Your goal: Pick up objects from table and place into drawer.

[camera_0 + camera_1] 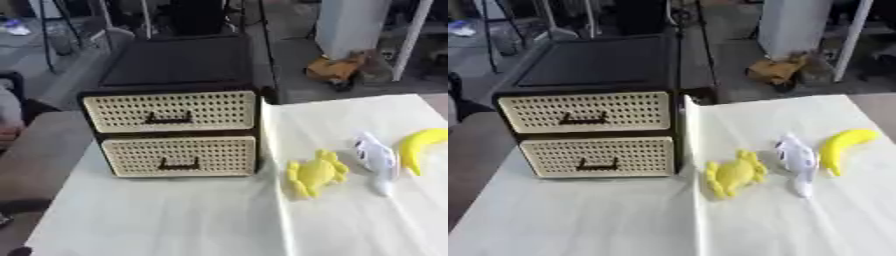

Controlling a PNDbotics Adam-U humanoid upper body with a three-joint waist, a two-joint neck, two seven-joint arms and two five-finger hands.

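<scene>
A dark cabinet (179,65) with two cream woven drawers stands at the table's left back. The upper drawer (169,111) and the lower drawer (179,156) are both closed, each with a dark handle. To its right on the pale cloth lie a yellow crab-shaped toy (315,173), a white toy (376,156) and a yellow banana (844,145), side by side. Only the tip of the left hand shows, at the left eye view's lower left edge.
The pale cloth-covered table (175,220) has a fold line running forward from the cabinet's right front corner. Beyond the far edge are a floor with an orange object (337,69), a white pillar and dark stands.
</scene>
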